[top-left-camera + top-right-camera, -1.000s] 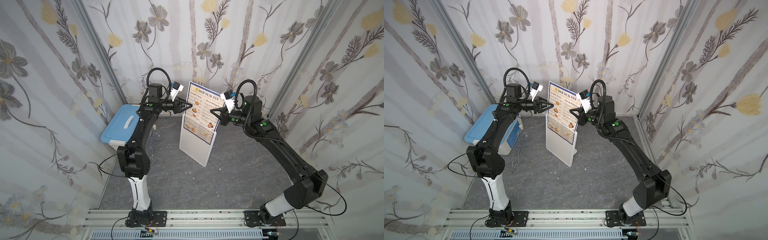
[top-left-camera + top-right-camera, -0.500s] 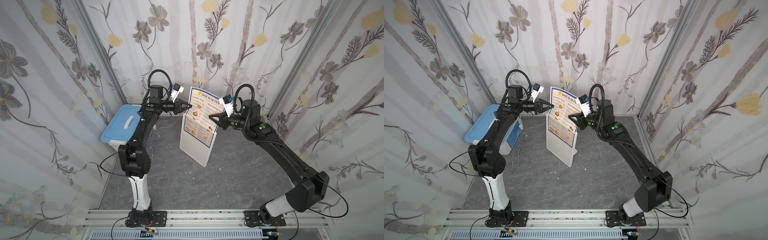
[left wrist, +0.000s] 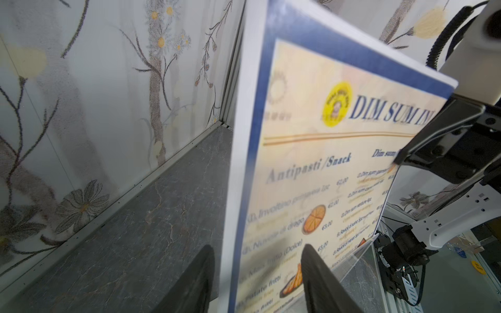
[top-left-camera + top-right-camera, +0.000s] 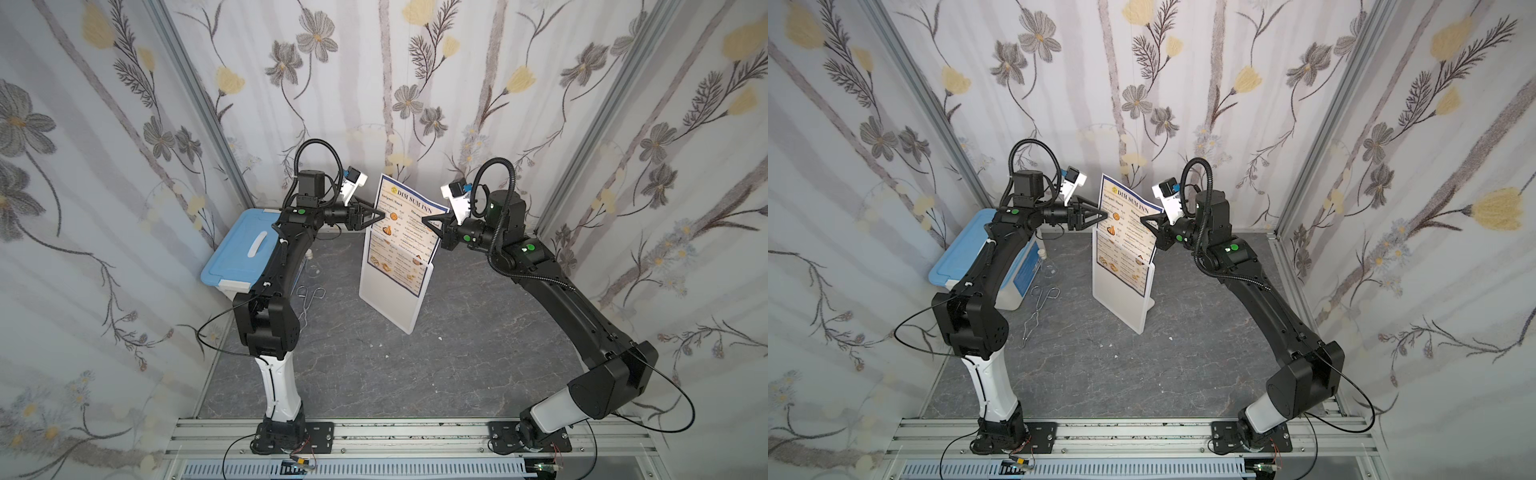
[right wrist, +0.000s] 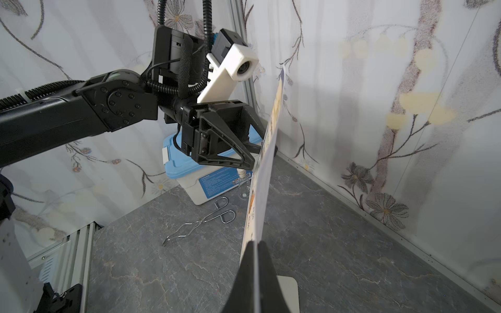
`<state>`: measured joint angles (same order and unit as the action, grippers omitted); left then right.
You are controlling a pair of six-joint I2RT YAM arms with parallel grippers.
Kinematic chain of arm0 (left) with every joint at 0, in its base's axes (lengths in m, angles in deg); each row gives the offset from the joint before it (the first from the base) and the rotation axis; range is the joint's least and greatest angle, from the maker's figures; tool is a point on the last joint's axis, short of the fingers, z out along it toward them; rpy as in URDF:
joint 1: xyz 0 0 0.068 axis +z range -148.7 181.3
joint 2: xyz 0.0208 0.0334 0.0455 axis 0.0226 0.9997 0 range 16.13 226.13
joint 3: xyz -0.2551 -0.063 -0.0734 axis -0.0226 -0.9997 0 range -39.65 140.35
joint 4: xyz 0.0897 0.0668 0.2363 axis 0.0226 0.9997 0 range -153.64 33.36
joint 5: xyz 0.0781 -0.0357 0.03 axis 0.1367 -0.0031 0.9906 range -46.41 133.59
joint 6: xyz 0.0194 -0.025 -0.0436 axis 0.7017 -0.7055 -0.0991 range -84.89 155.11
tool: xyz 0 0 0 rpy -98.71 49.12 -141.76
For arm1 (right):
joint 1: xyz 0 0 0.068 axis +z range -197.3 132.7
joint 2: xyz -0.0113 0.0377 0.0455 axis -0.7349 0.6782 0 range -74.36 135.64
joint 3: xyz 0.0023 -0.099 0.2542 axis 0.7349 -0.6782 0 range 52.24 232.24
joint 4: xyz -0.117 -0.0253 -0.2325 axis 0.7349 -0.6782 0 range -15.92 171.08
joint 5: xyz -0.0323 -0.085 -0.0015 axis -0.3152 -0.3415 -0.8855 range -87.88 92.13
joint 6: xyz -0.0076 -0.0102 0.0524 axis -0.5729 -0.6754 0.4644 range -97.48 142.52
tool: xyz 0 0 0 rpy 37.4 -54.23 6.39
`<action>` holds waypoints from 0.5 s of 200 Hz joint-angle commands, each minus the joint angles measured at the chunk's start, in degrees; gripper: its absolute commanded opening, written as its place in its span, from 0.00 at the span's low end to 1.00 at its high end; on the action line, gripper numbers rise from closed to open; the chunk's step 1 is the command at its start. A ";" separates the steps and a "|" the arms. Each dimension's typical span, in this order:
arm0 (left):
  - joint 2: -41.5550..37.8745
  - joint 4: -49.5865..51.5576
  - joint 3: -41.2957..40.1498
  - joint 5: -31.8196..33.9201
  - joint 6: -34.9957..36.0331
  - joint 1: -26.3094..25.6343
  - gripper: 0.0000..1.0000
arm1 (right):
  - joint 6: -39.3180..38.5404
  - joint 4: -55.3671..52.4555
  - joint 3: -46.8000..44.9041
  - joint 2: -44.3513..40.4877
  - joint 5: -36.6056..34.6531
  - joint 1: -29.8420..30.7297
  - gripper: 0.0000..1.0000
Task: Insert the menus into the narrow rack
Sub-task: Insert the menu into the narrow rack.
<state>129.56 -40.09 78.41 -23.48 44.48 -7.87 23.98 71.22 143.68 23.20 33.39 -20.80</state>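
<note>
Plastic on plastic, mid-insertion: clamps menu (image 4: 409,222), half down in standing rack (image 4: 390,301), with right gripper (image 4: 425,219) clenched, straddles its edge with left gripper (image 4: 382,215) released; next needs steady downward push to seat.

Blurred small print on menu (image 3: 311,168)

soft even light — blurry wrist close-ups

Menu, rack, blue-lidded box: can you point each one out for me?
Menu (image 4: 404,230): in a top view, on its printed face, below the heading.
Rack (image 4: 390,305): in a top view, on its bare white lower part.
Box (image 4: 232,262): in a top view, on its blue lid.
</note>
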 commanded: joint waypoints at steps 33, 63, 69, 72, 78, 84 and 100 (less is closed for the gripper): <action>1.49 -0.04 2.35 0.02 0.72 -0.05 0.60 | -0.49 0.41 -4.09 -1.38 1.13 0.98 0.00; 1.12 0.01 0.97 -0.18 0.97 -0.12 0.52 | -0.94 0.28 -4.98 -1.64 1.22 1.15 0.05; 0.93 -0.01 0.52 -0.17 1.16 -0.07 0.49 | -1.08 0.23 -4.81 -1.80 0.63 1.14 0.09; 0.84 -0.10 0.32 -0.17 1.26 -0.08 0.47 | -1.12 0.28 -4.67 -1.84 0.49 1.09 0.13; 0.59 -0.03 -0.11 -0.25 1.42 -0.13 0.43 | -1.23 0.20 -4.32 -1.88 0.07 1.10 0.22; 0.44 -0.08 -0.64 -0.26 1.53 -0.12 0.40 | -1.26 0.11 -3.81 -1.93 -0.48 0.98 0.26; 0.00 0.54 -1.55 -0.02 2.21 -0.10 0.34 | -1.61 -1.02 -1.64 -1.51 -1.63 0.67 0.28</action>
<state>130.72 -39.39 77.80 -23.06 44.58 -7.92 23.65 70.82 139.64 21.62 33.48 -19.72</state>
